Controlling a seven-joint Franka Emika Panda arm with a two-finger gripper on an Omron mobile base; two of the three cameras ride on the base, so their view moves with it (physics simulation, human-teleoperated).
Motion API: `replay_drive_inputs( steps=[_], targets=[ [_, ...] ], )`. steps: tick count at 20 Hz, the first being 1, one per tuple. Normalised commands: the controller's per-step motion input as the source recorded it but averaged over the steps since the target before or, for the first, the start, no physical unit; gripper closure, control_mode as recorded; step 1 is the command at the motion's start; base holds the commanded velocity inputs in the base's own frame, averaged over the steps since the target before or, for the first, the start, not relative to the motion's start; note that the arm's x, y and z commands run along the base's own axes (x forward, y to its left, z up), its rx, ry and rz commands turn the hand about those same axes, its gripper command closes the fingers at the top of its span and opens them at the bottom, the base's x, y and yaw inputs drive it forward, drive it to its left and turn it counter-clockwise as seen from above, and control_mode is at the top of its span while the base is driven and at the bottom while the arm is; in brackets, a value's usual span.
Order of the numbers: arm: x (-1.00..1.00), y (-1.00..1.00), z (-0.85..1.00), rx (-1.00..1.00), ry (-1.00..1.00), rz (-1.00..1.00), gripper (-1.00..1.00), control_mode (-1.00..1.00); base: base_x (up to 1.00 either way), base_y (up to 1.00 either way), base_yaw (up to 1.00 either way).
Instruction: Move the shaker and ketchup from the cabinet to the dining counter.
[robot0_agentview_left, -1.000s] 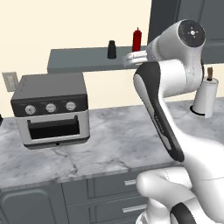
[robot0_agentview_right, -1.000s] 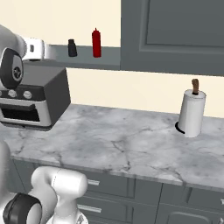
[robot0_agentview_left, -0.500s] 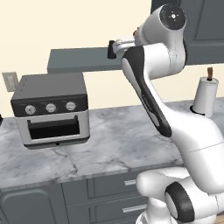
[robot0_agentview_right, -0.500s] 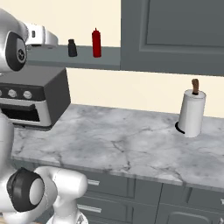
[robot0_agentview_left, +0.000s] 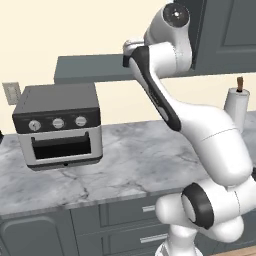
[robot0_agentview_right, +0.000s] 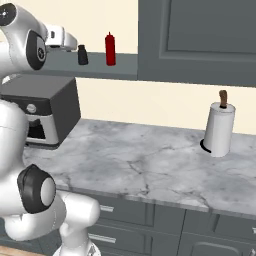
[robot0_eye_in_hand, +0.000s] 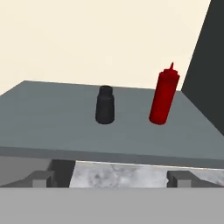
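**A:** Where are your 2 things?

**B:** You have the shaker (robot0_eye_in_hand: 105, 105) upright on the cabinet's (robot0_agentview_right: 200, 40) grey shelf (robot0_eye_in_hand: 52, 118), out in the open part beside the closed door. The ketchup (robot0_eye_in_hand: 164, 94) stands upright just to one side of it, between the shaker and the door, near but not touching. In the right base view you see the same pair: shaker (robot0_agentview_right: 83, 55) toward the arm, ketchup (robot0_agentview_right: 110, 49) toward the door.

**A:** And the gripper?

**B:** Your gripper (robot0_eye_in_hand: 113, 177) sits in front of the shelf's edge with its 2 fingertips (robot0_eye_in_hand: 41, 178) spread wide, nothing between them. It points at the shelf, and in the hand view the shaker stands roughly midway over the gap. You are not touching either thing. From the right base view the hand (robot0_agentview_right: 60, 39) is level with the shelf, just beside the shaker, apart from it.

**A:** What lies around that?

**B:** Below the shelf you have a marble worktop (robot0_agentview_right: 150, 165). A toaster oven (robot0_agentview_left: 57, 122) stands on it under the shelf's far end, with 3 knobs across its front. A paper-towel roll (robot0_agentview_right: 219, 129) on a brown post stands on the same worktop under the closed door, well apart from the oven. Dark grey drawers (robot0_agentview_left: 125, 220) run under the worktop. You also have a wall outlet (robot0_agentview_left: 10, 92) beside the oven.
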Motion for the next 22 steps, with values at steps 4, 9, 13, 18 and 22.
replay_drive_inputs(
  steps=[4, 9, 13, 18, 22],
  targets=[
    [0.64, 0.00, -0.03, 0.00, 0.09, -0.03, -1.00, -1.00, 0.00, 0.00, 0.00],
    [0.59, 0.06, -0.07, 0.00, 0.09, -0.01, -1.00, -1.00, 0.00, 0.00, 0.00],
    [0.56, 0.18, -0.22, 0.00, 0.04, 0.00, -1.00, -1.00, 0.00, 0.00, 0.00],
    [0.57, 0.11, -0.22, 0.00, 0.00, 0.00, -1.00, -1.00, 0.00, 0.00, 0.00],
    [0.47, 0.02, -0.18, -0.03, 0.00, -0.02, -1.00, -1.00, 0.00, 0.00, 0.00]
  ],
)
